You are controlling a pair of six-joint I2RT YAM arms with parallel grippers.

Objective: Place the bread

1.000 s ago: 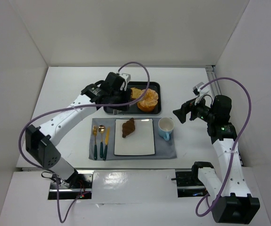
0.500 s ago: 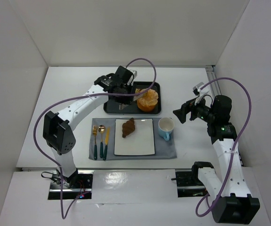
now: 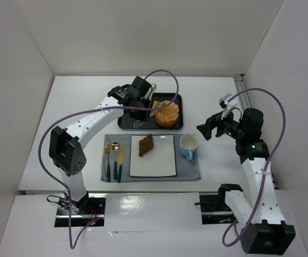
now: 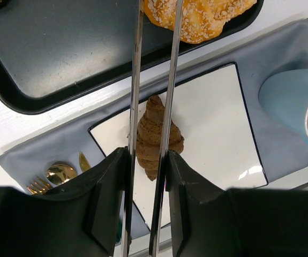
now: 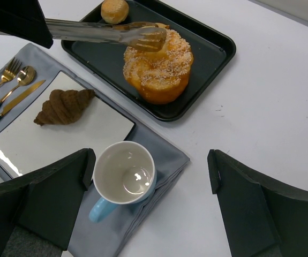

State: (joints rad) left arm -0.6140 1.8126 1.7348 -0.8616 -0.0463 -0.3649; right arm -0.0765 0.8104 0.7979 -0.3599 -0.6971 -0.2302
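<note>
sugar-topped bread (image 5: 158,67) sits at the right end of the black tray (image 5: 103,53) | metal tongs (image 5: 105,31) tips at its top | left gripper (image 4: 145,160) clamped on the tongs | croissant (image 3: 146,144) on white plate (image 3: 162,160) | right gripper (image 5: 149,160) fingers wide apart, holding nothing, above blue cup (image 5: 122,176)

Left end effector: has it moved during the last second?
Yes. The left end effector, holding tongs, moved rightward over the black tray, toward the sugared bun.

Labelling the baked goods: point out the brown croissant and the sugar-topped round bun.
Brown croissant (image 3: 146,145), top external view, its ridged middle.
Sugar-topped round bun (image 5: 158,72), right wrist view, its sugared top.
</note>
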